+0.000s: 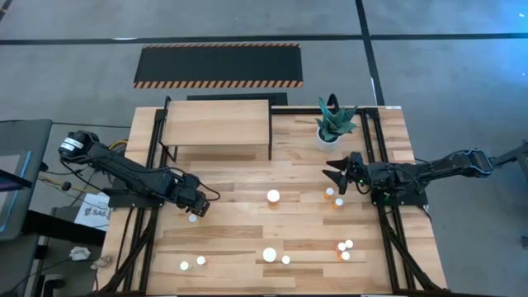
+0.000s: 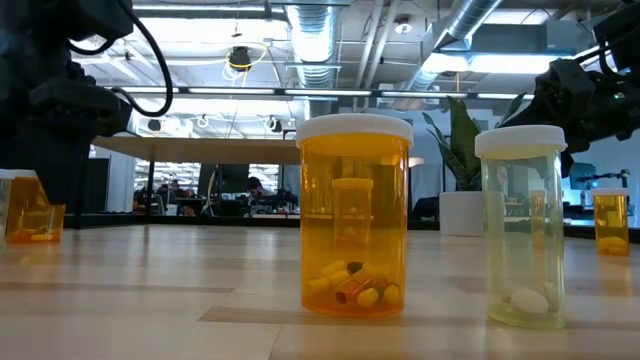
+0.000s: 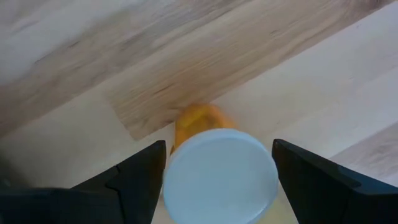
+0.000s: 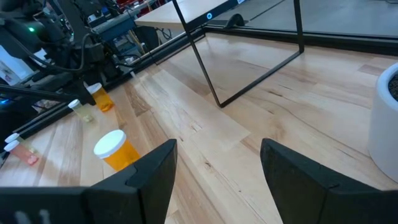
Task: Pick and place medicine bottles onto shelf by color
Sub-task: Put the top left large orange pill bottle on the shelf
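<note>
the left gripper hangs with fingers apart astride an orange bottle on the table's left side, not yet clamped. it should sink lower, centre the white cap, then close gently. the right gripper waits open near the plant pot, the shelf bare.

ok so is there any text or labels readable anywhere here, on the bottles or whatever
"SA": start of a printed word on the white paper sheet beside the table's left edge; the rest is hidden by the frame.
Large orange bottle: no label, nothing printed.
Pale yellowish bottle: no label either.
White cap between the left arm's jaws: blank.
Screens and signs in the room behind: too blurred to read.
</note>
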Action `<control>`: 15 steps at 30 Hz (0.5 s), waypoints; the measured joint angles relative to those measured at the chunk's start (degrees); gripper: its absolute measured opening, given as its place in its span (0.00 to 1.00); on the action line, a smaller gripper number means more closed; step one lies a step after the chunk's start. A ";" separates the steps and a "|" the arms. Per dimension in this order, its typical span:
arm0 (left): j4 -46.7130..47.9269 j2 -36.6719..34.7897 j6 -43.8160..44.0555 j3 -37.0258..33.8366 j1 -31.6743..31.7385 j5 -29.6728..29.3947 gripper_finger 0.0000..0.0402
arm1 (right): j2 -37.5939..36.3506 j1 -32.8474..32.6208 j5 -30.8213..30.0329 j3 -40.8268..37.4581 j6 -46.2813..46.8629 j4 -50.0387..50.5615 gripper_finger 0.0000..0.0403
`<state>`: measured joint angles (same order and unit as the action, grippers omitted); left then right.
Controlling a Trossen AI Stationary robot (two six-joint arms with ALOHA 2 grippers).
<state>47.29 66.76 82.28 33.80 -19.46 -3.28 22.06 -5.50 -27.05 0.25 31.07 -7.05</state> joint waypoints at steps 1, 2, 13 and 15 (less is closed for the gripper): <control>0.43 0.00 -0.01 -0.02 0.00 0.01 0.69 | 0.01 0.00 0.01 0.00 0.00 0.00 0.63; 0.79 0.00 -0.02 -0.02 0.00 0.02 0.69 | 0.00 0.01 0.01 0.00 0.00 0.00 0.63; 1.25 0.00 0.04 -0.02 0.02 -1.21 0.68 | 0.01 0.01 0.00 0.01 0.00 0.00 0.63; 1.21 0.00 0.07 -0.02 0.02 -1.19 0.65 | -0.01 0.00 0.00 0.00 0.00 0.00 0.63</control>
<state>48.50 66.76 82.35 33.78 -19.44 -4.48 22.05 -5.50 -27.05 0.25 31.07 -7.05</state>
